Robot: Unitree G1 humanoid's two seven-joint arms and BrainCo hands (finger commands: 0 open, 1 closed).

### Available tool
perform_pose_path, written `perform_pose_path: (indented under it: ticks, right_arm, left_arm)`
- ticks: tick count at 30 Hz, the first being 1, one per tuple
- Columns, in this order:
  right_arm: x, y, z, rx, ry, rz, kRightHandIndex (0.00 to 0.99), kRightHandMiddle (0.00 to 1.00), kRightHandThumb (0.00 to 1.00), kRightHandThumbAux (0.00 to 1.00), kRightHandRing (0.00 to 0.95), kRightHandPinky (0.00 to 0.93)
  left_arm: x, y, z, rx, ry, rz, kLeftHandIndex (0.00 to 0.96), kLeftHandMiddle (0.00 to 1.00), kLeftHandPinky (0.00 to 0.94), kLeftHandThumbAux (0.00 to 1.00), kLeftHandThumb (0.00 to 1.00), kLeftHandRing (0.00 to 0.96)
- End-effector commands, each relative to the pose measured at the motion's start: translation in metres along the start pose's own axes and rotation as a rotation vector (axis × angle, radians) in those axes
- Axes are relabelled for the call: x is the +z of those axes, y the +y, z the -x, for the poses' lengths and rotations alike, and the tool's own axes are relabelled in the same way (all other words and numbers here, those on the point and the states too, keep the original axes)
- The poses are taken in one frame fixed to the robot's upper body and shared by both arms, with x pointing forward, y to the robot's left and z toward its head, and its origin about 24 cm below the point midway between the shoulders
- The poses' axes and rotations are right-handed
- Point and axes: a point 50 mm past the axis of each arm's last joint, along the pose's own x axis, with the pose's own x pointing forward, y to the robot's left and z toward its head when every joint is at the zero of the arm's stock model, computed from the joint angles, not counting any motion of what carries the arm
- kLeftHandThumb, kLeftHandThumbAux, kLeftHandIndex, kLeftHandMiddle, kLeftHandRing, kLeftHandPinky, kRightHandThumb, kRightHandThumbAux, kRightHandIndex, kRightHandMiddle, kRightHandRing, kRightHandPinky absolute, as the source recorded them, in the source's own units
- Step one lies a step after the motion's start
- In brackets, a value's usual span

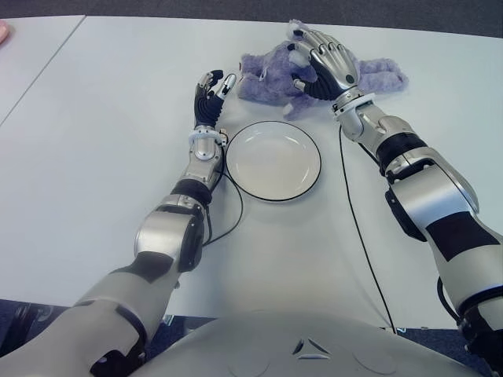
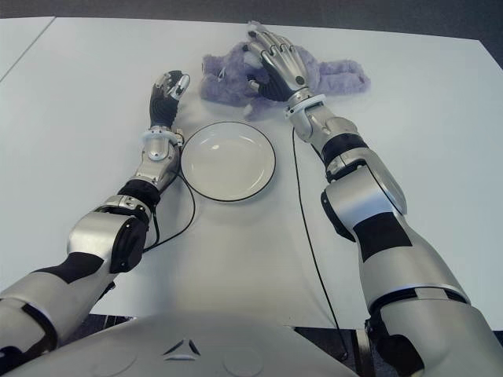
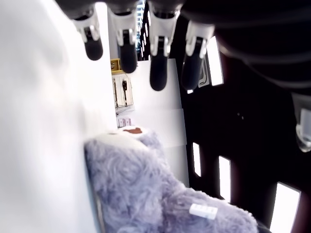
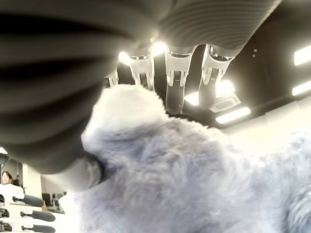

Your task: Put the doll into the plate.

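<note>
The doll [image 1: 377, 77] is a purple plush animal lying on the white table [image 1: 94, 157], just beyond the plate. My right hand [image 1: 314, 63] lies on top of it, with the fingers [image 4: 175, 92] draped over its upper body and the thumb [image 4: 85, 174] pressed into its fur [image 4: 194, 179]. The white plate [image 1: 236, 169] has a dark rim, holds nothing and sits nearer to me. My left hand [image 1: 212, 93] is beside the plate's far left rim, close to the doll's left end [image 3: 141, 184]. Its fingers [image 3: 158, 73] are spread and hold nothing.
Two thin black cables run over the table, one [image 1: 357, 228] along my right arm and one [image 1: 232, 212] looping by my left forearm. A seam [image 1: 47, 71] divides the table at the far left. A bit of something pink shows at the upper left edge.
</note>
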Motion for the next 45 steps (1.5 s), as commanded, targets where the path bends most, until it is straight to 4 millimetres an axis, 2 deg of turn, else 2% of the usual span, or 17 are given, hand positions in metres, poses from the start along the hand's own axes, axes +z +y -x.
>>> perform_pose_path:
  ticks: [1,4,10,20,30,45]
  right_arm:
    - [0.003,-0.004,-0.012,0.023,0.031,-0.017,0.413,0.612,0.690,0.708,0.644,0.705]
    - [0.002,-0.006,-0.014,0.051,0.051,-0.039,0.432,0.756,0.707,0.708,0.769,0.790]
    - [-0.002,-0.007,-0.016,0.121,0.077,-0.055,0.439,0.842,0.713,0.710,0.837,0.828]
    - [-0.008,-0.012,-0.016,0.110,0.093,-0.001,0.440,0.871,0.712,0.712,0.858,0.836]
    - [-0.014,-0.026,-0.016,0.016,0.103,-0.079,0.440,0.873,0.715,0.713,0.866,0.871]
    - [-0.011,-0.029,-0.017,-0.005,0.067,-0.120,0.440,0.875,0.716,0.714,0.866,0.872]
  left_arm:
    - [-0.114,-0.004,0.099,-0.022,0.505,-0.071,0.248,0.228,0.000,0.421,0.000,0.134]
    - [-0.114,-0.004,0.099,-0.024,0.507,-0.076,0.244,0.232,0.000,0.421,0.000,0.139]
    - [-0.114,-0.004,0.100,-0.022,0.507,-0.078,0.247,0.235,0.000,0.426,0.000,0.141]
    - [-0.115,-0.003,0.100,-0.022,0.507,-0.068,0.260,0.231,0.000,0.430,0.000,0.140]
    - [-0.114,-0.005,0.100,-0.019,0.508,-0.069,0.257,0.232,0.000,0.432,0.000,0.139]
    - [-0.114,-0.004,0.099,-0.018,0.520,-0.044,0.227,0.225,0.000,0.421,0.000,0.141]
